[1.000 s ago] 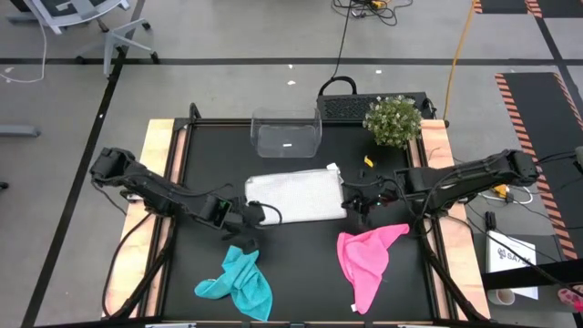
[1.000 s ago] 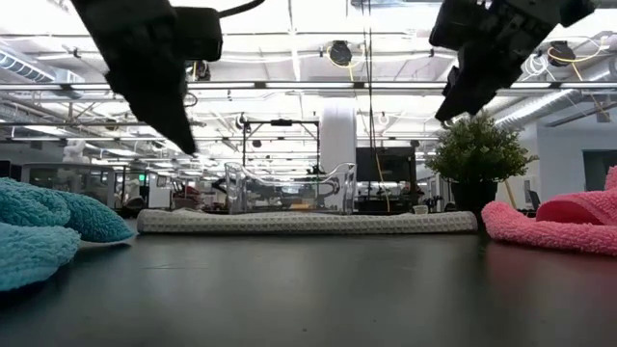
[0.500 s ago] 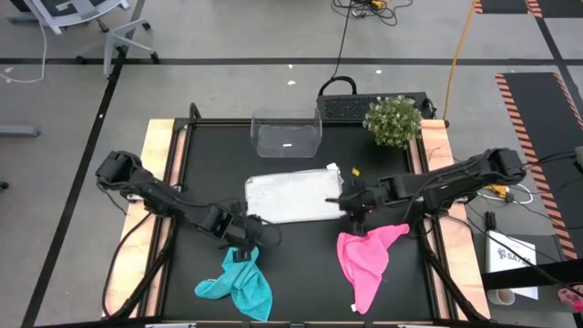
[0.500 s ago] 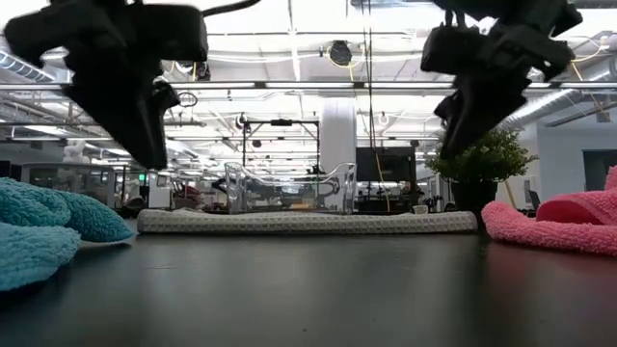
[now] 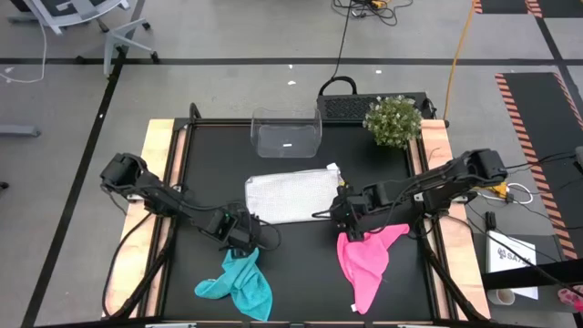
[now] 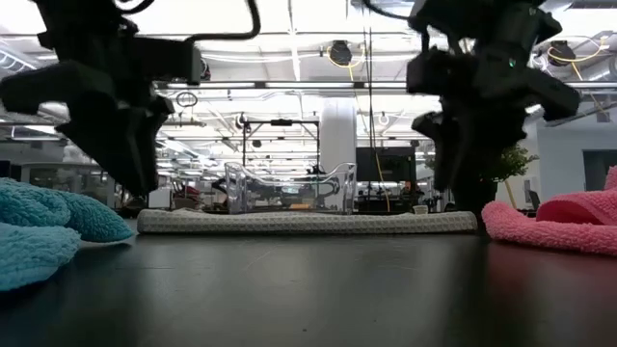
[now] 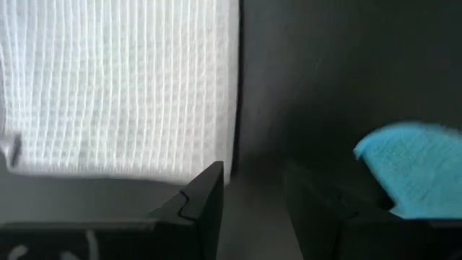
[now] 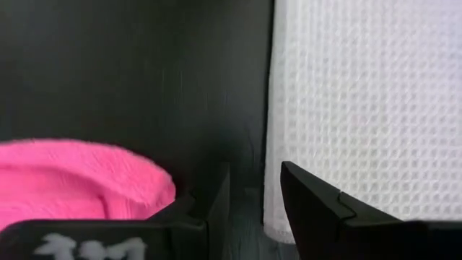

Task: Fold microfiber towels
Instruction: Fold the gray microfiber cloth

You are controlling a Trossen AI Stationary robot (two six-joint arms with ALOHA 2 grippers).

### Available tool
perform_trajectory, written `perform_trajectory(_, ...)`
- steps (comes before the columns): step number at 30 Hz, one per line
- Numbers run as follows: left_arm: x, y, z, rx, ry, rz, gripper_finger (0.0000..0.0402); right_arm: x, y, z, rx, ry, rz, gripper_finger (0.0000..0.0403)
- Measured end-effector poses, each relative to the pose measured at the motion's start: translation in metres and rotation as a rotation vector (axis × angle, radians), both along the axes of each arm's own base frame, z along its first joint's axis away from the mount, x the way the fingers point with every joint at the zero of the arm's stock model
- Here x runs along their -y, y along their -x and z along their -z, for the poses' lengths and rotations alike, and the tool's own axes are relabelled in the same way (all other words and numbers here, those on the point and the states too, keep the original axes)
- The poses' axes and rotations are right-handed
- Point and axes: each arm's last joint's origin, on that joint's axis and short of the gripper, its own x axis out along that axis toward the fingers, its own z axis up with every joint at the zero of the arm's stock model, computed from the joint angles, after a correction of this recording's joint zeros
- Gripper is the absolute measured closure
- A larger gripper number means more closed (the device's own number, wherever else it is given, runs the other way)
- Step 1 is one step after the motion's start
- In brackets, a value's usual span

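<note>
Surface (image 5: 191,264): black top with light wood strips down both sides. There is bare black room in front of the white towel, between the teal towel and the pink one.
White towel (image 5: 293,195): the biggest cloth. It lies flat and folded in the middle of the surface. Its near left corner is just past the left fingers, and its near right corner is just past the right fingers.
Pink towel (image 5: 364,260): in a heap right below the right fingers and a little to their side.
Teal towel (image 5: 239,281): bunched up just below the left fingers, near the front edge.
Clear bin (image 5: 286,132): stands at the back edge, behind the white towel. I can see no cloth in it.
Plant (image 5: 393,120): small and green, at the back right corner, well apart from both arms.
Left gripper (image 5: 248,235): low over the surface between the white towel and the teal one. Its fingers (image 7: 208,193) are a little apart with nothing between them.
Right gripper (image 5: 341,208): at the white towel's right corner, above the pink towel. Its fingers (image 8: 307,193) are apart and hold nothing.
Change: a second ago both sets of fingers were closer together and sat nearer the white towel's ends. Now they have opened and dropped toward the front.
</note>
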Motion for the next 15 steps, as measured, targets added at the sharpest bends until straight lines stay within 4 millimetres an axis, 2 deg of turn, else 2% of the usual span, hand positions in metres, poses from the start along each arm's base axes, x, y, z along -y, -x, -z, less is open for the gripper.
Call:
perform_trajectory(10, -0.0026, 0.0010, 0.0015, -0.013, -0.042, -0.014, 0.0256, 0.0026, 0.0010, 0.0068, -0.043, 0.110, -0.027, 0.0284)
perform_trajectory(15, -0.0023, 0.0003, 0.0014, -0.003, -0.037, -0.022, 0.0256, 0.0032, 0.0032, 0.0096, -0.055, 0.102, -0.019, 0.0284)
